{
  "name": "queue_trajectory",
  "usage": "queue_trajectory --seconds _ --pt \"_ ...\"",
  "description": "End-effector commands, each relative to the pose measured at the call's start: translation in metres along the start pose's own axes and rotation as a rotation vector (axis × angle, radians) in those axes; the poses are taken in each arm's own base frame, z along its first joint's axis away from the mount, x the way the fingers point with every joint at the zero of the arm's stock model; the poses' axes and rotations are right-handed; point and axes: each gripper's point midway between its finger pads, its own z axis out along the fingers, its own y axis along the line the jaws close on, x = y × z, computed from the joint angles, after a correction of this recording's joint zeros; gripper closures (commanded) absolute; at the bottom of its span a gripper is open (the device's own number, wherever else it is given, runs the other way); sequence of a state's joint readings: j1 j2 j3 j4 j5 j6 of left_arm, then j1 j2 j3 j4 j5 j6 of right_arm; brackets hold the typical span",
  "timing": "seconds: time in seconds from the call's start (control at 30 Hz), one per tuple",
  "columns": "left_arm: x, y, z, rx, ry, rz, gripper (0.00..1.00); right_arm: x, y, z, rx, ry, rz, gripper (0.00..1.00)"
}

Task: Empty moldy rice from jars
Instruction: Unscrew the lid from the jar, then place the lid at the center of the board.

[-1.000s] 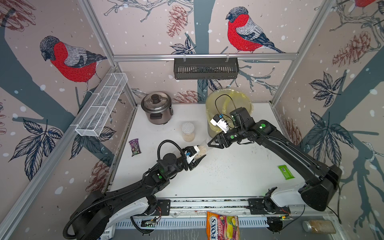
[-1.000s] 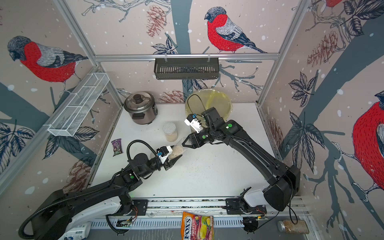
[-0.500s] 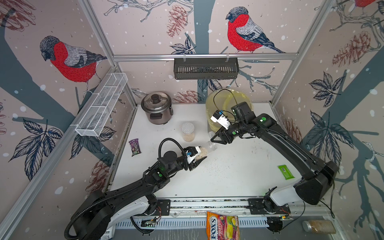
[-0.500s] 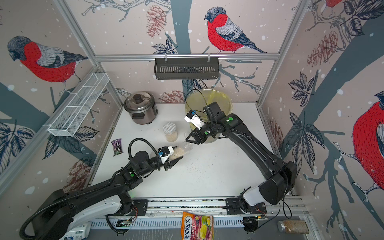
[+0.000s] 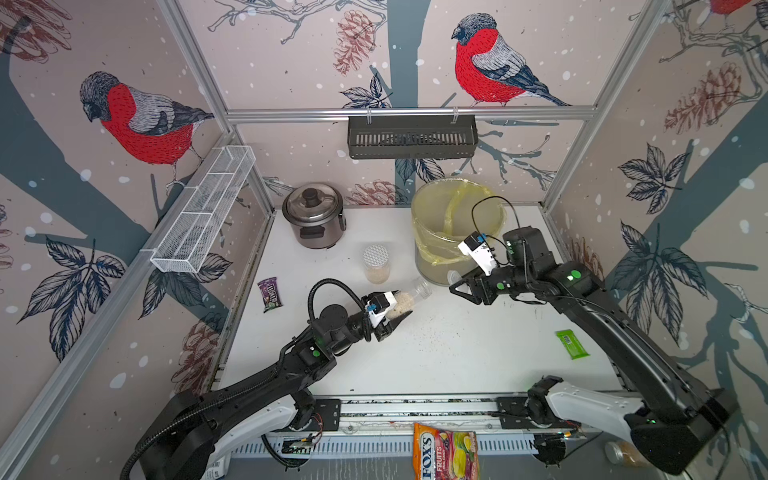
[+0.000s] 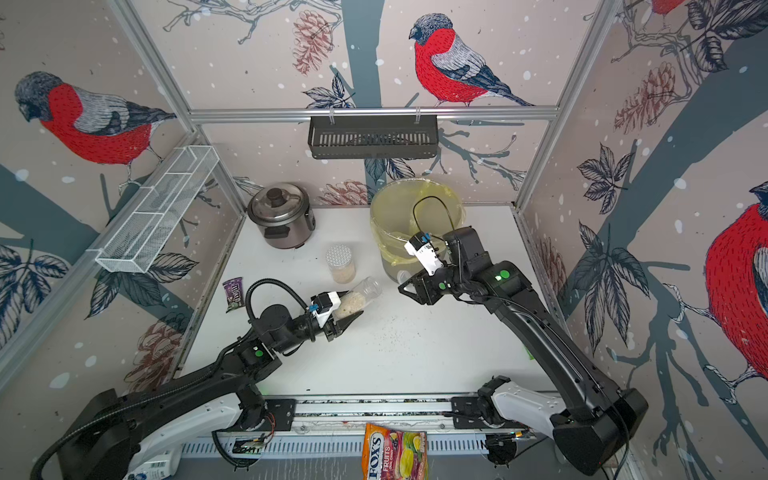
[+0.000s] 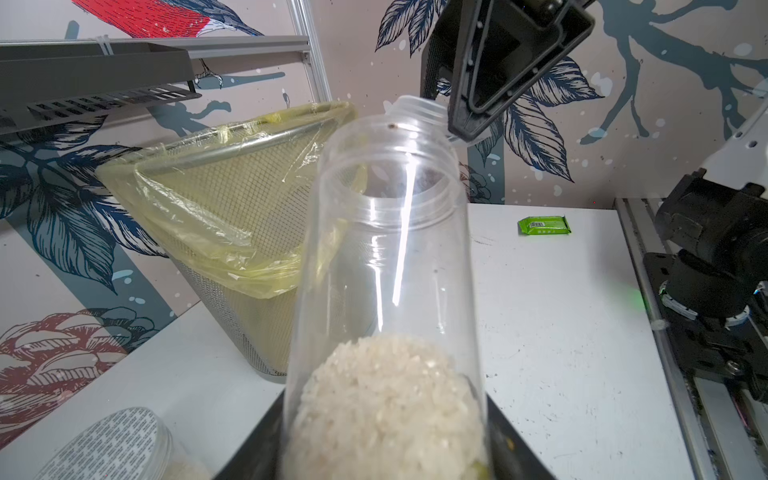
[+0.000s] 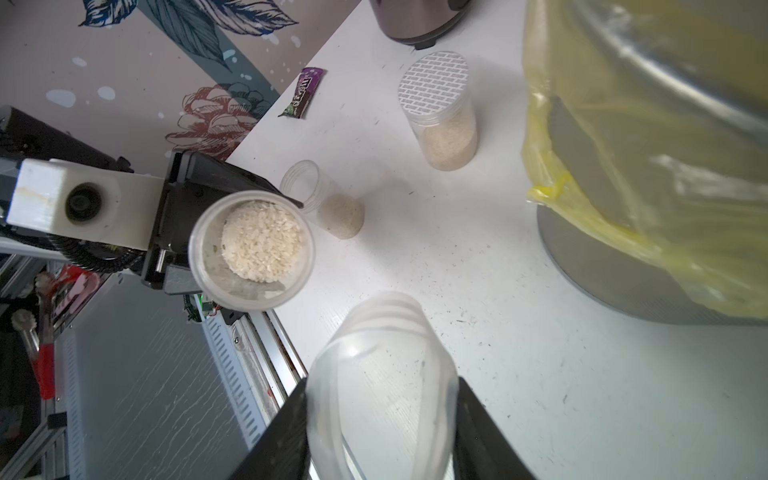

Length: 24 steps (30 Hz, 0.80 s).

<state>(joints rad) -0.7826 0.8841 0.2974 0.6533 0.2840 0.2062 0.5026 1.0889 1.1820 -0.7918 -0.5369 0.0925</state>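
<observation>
A: What did each claw hold?
B: The left gripper (image 5: 401,311) clamped the open jar (image 5: 413,296), moldy rice (image 7: 386,399) at its base, mouth tilted toward two o'clock; the right gripper (image 5: 459,289) pinched the clear lid (image 8: 382,374) at the bin's (image 5: 432,253) five o'clock.

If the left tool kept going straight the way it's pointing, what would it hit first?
Probably the right tool, which holds a clear round lid just past the open mouth of the narrow clear rice jar that the left tool grips; depth is uncertain.
</observation>
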Motion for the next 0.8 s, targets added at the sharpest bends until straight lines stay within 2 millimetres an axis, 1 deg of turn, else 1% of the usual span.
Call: queue_trajectory --seconds 0.0,0.07,0.13,0.17,0.2,0.27,0.33,0.4,0.5,0.53,0.6,0.77 --pt "-0.021 0.006 -0.006 -0.032 -0.081 -0.004 1.0 0.01 -0.021 -0.004 0.072 -0.041 0.137 0.82" --pt "-0.024 0.006 -0.008 -0.034 -0.087 -0.007 1.0 0.02 -0.035 -0.005 0.103 -0.065 0.234 0.79" --pt "-0.027 0.007 -0.01 -0.039 -0.093 -0.006 1.0 0.028 -0.05 -0.006 0.144 -0.107 0.334 0.73" --pt "-0.029 0.007 -0.011 -0.042 -0.097 -0.005 1.0 0.033 -0.058 -0.006 0.167 -0.13 0.376 0.73" --pt "-0.031 0.008 -0.011 -0.044 -0.101 -0.006 1.0 0.038 -0.063 -0.006 0.181 -0.147 0.404 0.73" --pt "-0.037 0.006 -0.013 -0.034 -0.113 0.002 1.0 0.05 -0.075 -0.002 0.204 -0.15 0.444 0.68" --pt "-0.043 0.004 -0.014 -0.017 -0.12 0.0 1.0 0.063 -0.094 -0.001 0.261 -0.133 0.513 0.69" --pt "-0.05 0.003 -0.016 -0.008 -0.138 0.007 1.0 0.081 -0.114 0.001 0.322 -0.098 0.581 0.69" --pt "-0.055 0.002 -0.018 -0.007 -0.155 0.014 1.0 0.107 -0.137 0.008 0.39 -0.064 0.67 0.72" --pt "-0.055 0.002 -0.019 -0.007 -0.156 0.018 1.0 0.113 -0.141 0.01 0.403 -0.056 0.695 0.72" --pt "-0.058 0.003 -0.022 -0.018 -0.168 0.021 1.0 0.12 -0.145 0.015 0.412 -0.051 0.727 0.68" --pt "-0.064 0.003 -0.027 -0.03 -0.203 0.024 1.0 0.136 -0.157 0.018 0.474 -0.05 0.785 0.66"
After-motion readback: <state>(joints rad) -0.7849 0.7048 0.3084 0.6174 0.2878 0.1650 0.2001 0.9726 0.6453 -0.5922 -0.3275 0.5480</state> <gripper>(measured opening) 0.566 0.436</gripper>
